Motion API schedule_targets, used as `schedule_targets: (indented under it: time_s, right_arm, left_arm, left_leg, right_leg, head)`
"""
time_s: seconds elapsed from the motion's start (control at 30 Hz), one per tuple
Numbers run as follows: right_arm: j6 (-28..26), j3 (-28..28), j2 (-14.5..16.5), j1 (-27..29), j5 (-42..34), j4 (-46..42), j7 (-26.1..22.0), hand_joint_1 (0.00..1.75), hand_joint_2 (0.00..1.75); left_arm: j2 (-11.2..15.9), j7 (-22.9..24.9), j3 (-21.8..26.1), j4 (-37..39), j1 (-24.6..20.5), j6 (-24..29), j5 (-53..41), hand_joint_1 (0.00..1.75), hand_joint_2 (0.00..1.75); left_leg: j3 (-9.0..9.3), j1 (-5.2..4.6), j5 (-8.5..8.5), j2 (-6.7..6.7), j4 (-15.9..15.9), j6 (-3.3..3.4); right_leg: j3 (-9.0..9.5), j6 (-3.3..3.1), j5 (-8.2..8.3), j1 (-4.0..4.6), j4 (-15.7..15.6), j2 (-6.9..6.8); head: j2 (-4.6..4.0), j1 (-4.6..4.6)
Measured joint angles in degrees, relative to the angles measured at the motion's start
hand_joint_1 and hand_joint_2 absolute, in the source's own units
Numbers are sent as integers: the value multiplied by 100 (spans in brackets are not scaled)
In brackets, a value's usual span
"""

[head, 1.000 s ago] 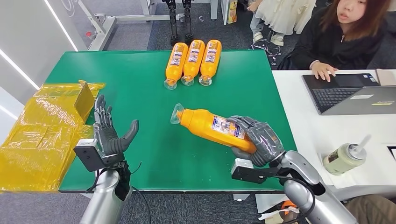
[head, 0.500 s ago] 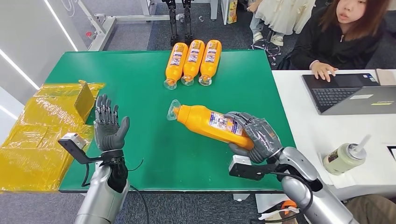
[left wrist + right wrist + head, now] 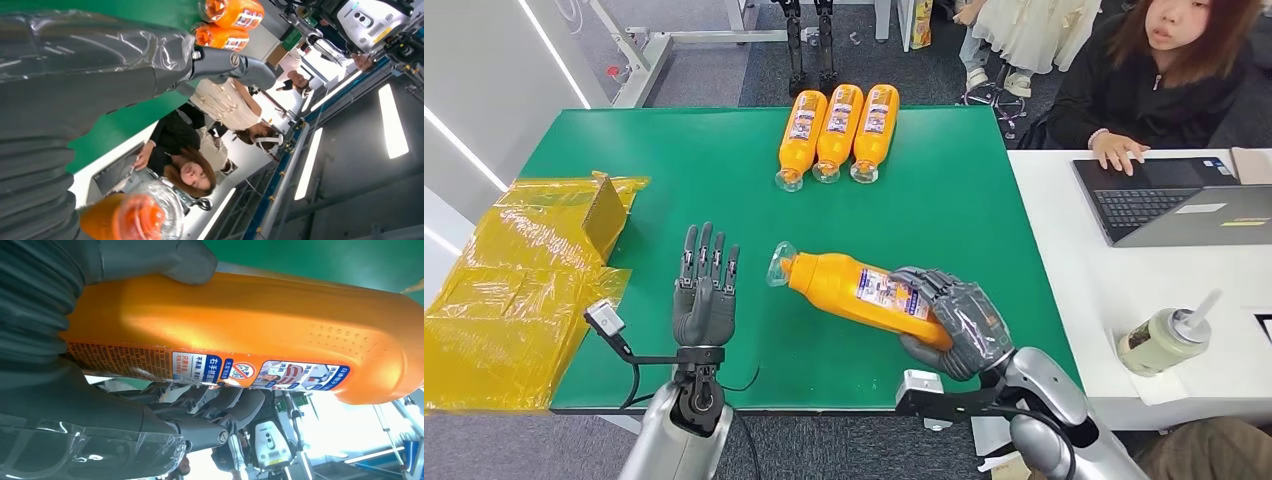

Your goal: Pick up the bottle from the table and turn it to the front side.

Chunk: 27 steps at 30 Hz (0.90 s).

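Over the green bench (image 3: pixel 724 150) near its 6 o'clock edge, the right robot hand (image 3: pixel 952 322) grips the orange bottle (image 3: pixel 856 289), cap toward 9 o'clock. The left robot hand (image 3: pixel 703 290), fingers spread and empty, has swung inward beside the cap. Handover for turning looks imminent.

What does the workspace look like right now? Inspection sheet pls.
Surface: green table.
Job's things: orange plastic bottle with printed label, tilted, clear cap toward the left hand.
Clutter: three orange bottles lying side by side at the far edge; yellow plastic wrap.
Hands: right hand grips the bottle's base; left hand open, fingers apart.
Cables: black cable at left wrist.
Surroundings: person at laptop; lidded cup.
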Motion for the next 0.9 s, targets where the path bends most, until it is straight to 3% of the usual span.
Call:
schedule_targets:
  time_s: [0.2,0.33,0.9]
  right_arm:
    - [-140,-42,145,527,128,-240,-161,175,175]
    - [-212,5,405,750,245,-313,-303,175,175]
    - [55,202,1655,694,1012,-553,5,175,175]
  left_arm:
    - [-7,220,-484,-555,265,61,288,0,175]
    - [20,240,-761,-748,334,124,391,0,175]
    - [38,406,-1174,-1146,388,228,670,0,175]
  left_leg:
    - [-2,1,0,-1,-2,0]
    - [-1,1,1,3,-4,0]
    - [-2,1,4,3,-4,-5]
  right_leg:
    - [0,0,0,1,1,-3]
    - [-1,-1,0,1,2,1]
    - [-2,-2,1,1,4,1]
  head:
    - [0,0]
    - [0,0]
    - [0,-1]
